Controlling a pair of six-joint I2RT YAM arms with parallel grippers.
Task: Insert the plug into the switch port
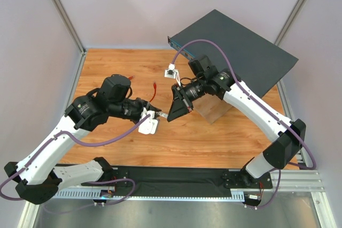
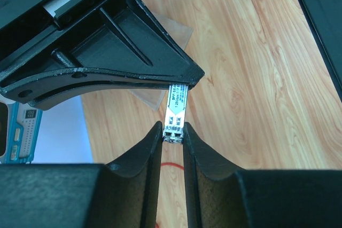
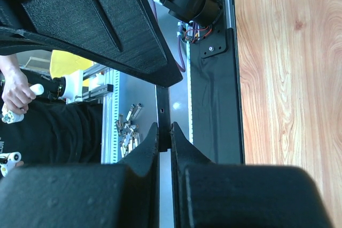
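Pale, streaky-grained wooden tabletop [image 1: 224, 142] carries a wide, flat, matte blue-grey switch box [image 1: 240, 46], propped on a wooden block [image 1: 214, 111]. Between the arms, a small boxy silver metal module with a white printed label [image 2: 176, 102] is pinched at both ends. The left end effector [image 2: 173, 136], of smooth, curved black plastic, clamps one end, and the right end effector [image 3: 164, 132] is closed on the other. The thin red cable with its small red-booted plug [image 1: 153, 90] lies loose on the wood behind them, well apart from the box.

The plug [image 1: 154, 85] lies on the table [image 1: 107, 62], left of the switch [image 1: 240, 52].
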